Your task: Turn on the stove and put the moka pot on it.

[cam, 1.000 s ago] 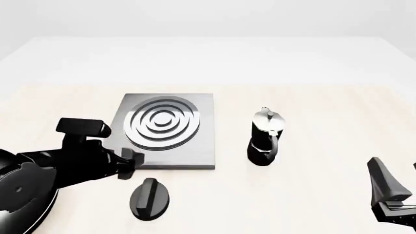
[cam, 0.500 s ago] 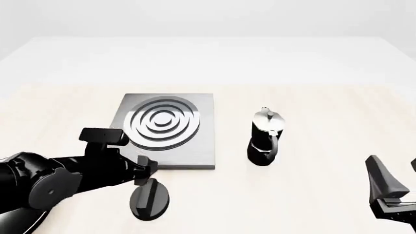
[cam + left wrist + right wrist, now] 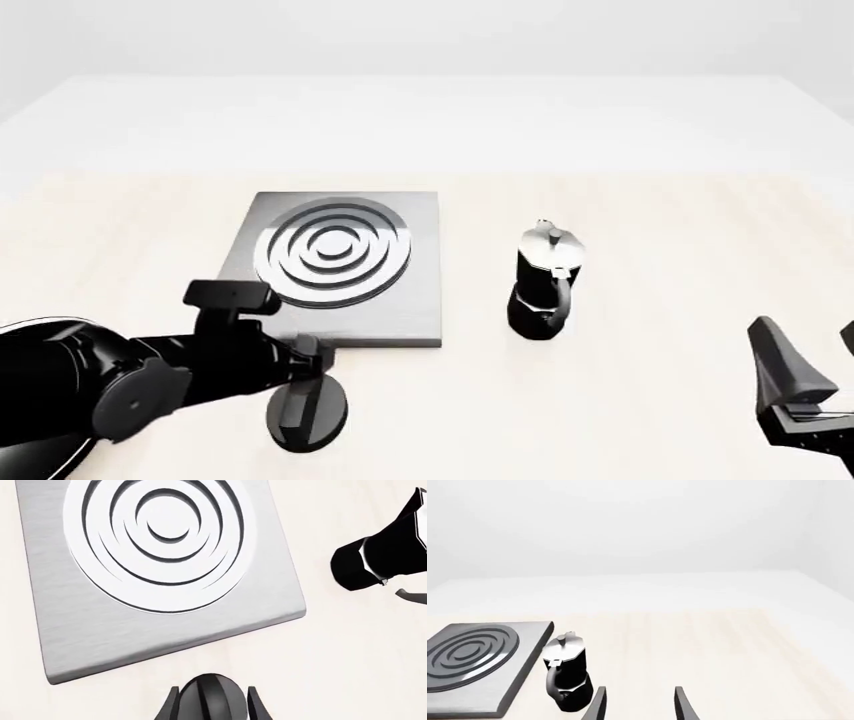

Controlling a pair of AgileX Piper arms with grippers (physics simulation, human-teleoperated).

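Clearly, the coming move is being governed by how the black oval knob (image 3: 308,408) lies against the left gripper (image 3: 308,357). The knob is being shown on the table (image 3: 641,400) just on the near side of the stove (image 3: 400,310), close to the stove's near edge and a little left of its middle. Its long axis, marked by the raised ridge along its top, is running roughly near to far, with a slight tilt. The left gripper is being held directly over the knob's far end, and in the left wrist view the two fingers (image 3: 168,711) are being seen spread apart with the knob (image 3: 210,700) sitting between them; whether the pads are touching its sides cannot be told. The ridge is thus being straddled across its narrow width, which is judged to be the hold a twist would call for.

The moka pot (image 3: 545,283) is standing upright on the table to the right of the stove, apart from it, with its handle turned toward the near side. The right gripper (image 3: 639,705) is being kept low at the near right corner, its fingers apart and holding nothing, and the moka pot is lying to its far left. The right arm is judged the nearer one for the pot, the left for the knob.
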